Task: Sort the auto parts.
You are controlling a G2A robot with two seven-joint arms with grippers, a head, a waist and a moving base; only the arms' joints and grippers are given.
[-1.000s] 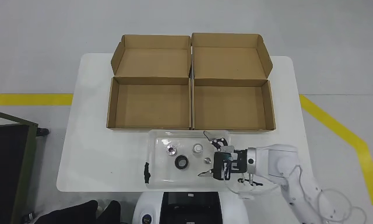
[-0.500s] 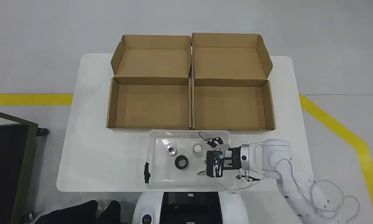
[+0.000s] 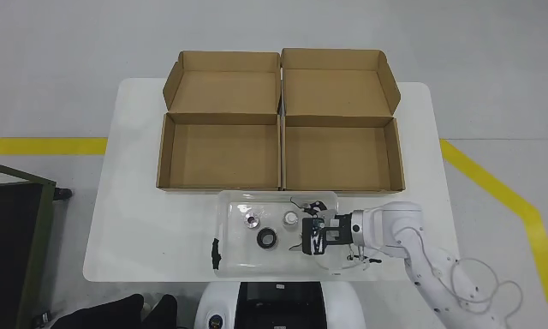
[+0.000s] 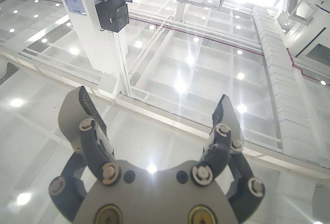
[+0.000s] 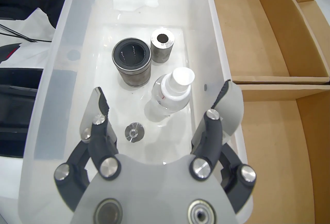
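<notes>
You get an evenly bright counter (image 3: 128, 158) with faint shadows; ceiling lamps (image 4: 180, 84) flare, and wrist views bow at their edges.

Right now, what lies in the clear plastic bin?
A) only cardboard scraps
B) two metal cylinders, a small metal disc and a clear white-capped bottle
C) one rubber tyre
B: the clear plastic bin holds a wide dark cylinder, a narrower grey tube, a small metal disc and a white-capped bottle.
</notes>
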